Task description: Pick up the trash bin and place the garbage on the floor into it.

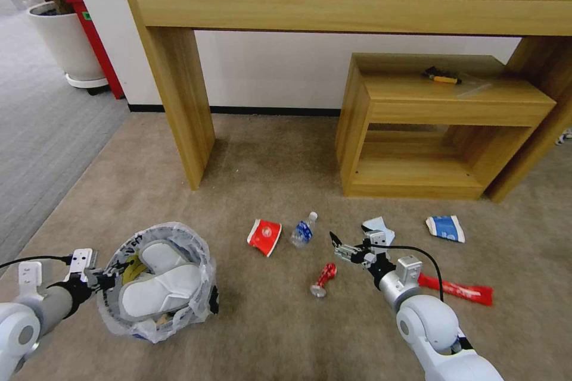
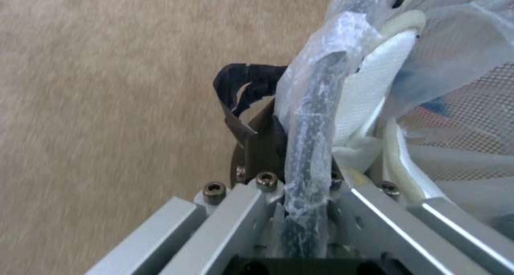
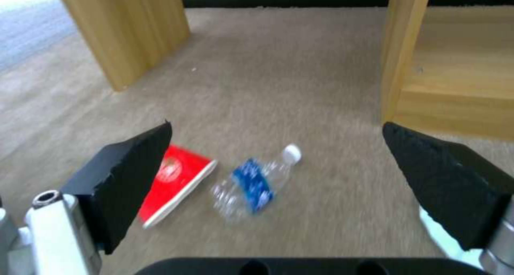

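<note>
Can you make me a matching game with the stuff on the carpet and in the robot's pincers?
Things:
1. flattened red paper cup
2. small clear plastic bottle with a blue label
3. round black trash bin lined with a white plastic bag
4. right pincer

Clues:
A. open, above the carpet
B. rim clamped in the left pincer
C. lying between the cup and the right pincer
D. lying on the carpet nearest the bin

Pairs: 1-D, 2-C, 3-B, 4-A

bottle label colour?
Blue with white print, on the clear small bottle; clearest in the right wrist view.
</note>
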